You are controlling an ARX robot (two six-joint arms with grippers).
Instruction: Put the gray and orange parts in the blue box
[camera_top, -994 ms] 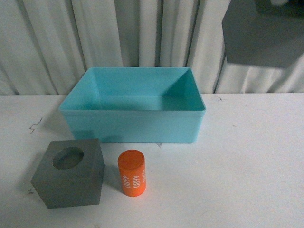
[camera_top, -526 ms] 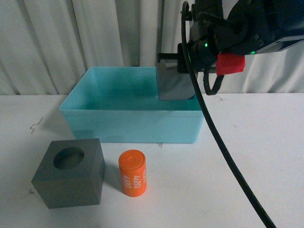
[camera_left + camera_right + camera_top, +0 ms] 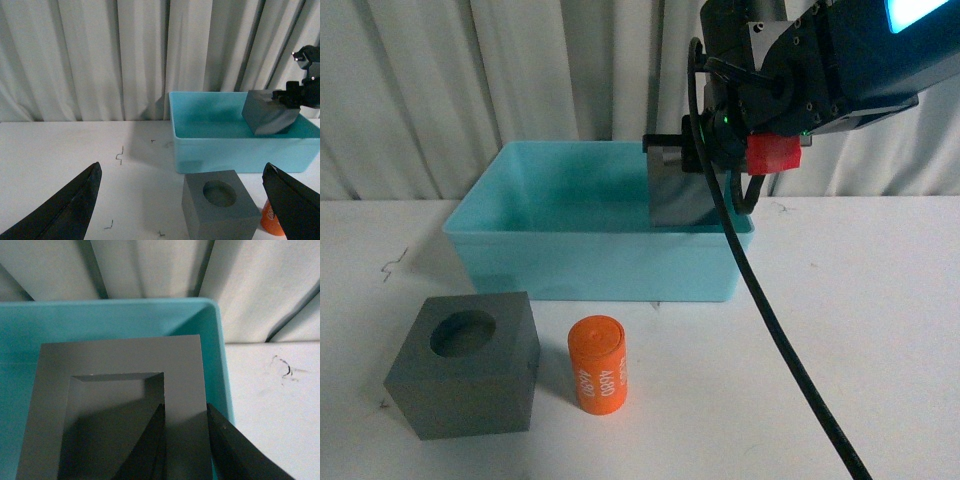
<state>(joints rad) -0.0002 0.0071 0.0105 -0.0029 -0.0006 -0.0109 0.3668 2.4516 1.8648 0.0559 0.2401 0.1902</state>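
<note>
The blue box (image 3: 590, 265) stands directly under the right gripper (image 3: 185, 407), whose jaws pinch one wall of the slotted gray cube (image 3: 680, 195), one finger inside the rectangular slot and the other on the outer face. The cube hangs tilted, its lower part sunk below the rim at the box end nearest those jaws; whether it touches the floor cannot be told. The cube is matte dark gray. Ahead of the left gripper (image 3: 182, 170), whose jaws are spread wide, sits the second gray cube (image 3: 465, 365) with a round recess. Just beside it lies the orange cylinder (image 3: 598, 365), printed "4680" in white.
</note>
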